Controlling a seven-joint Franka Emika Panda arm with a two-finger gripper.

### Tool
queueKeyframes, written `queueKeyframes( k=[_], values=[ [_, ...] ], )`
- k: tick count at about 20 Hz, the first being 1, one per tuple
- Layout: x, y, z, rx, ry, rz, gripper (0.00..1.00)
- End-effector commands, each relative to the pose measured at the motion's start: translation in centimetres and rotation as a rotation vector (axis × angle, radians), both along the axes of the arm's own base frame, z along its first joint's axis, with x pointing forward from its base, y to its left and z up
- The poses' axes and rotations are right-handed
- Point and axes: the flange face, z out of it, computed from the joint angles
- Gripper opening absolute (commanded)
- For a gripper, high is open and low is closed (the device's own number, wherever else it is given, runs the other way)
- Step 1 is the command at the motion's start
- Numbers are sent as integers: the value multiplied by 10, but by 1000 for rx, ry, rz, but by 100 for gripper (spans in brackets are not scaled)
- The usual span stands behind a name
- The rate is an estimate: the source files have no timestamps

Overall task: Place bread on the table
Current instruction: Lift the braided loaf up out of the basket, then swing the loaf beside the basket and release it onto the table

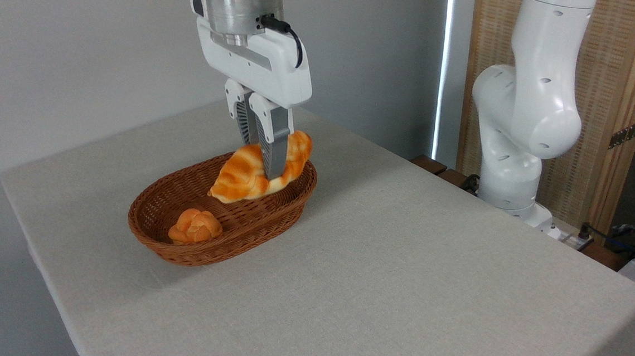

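Gripping the bread (242,175), tool (265,160) clenched, loaf tilted above the basket (189,253)

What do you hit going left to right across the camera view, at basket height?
Small round bun in the wicker basket → braided bread → gripper shut on it → bare table → robot base.

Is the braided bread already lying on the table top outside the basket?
No, the bread is clamped between the fingers of the gripper over the basket, not on the table.
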Motion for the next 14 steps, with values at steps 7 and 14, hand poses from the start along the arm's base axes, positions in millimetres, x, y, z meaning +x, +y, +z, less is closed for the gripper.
queueKeyframes(
  k=[7,14],
  values=[
    [66,0,-72,267,-84,-107,32],
    [91,29,-105,358,-126,-119,51]
  ],
)
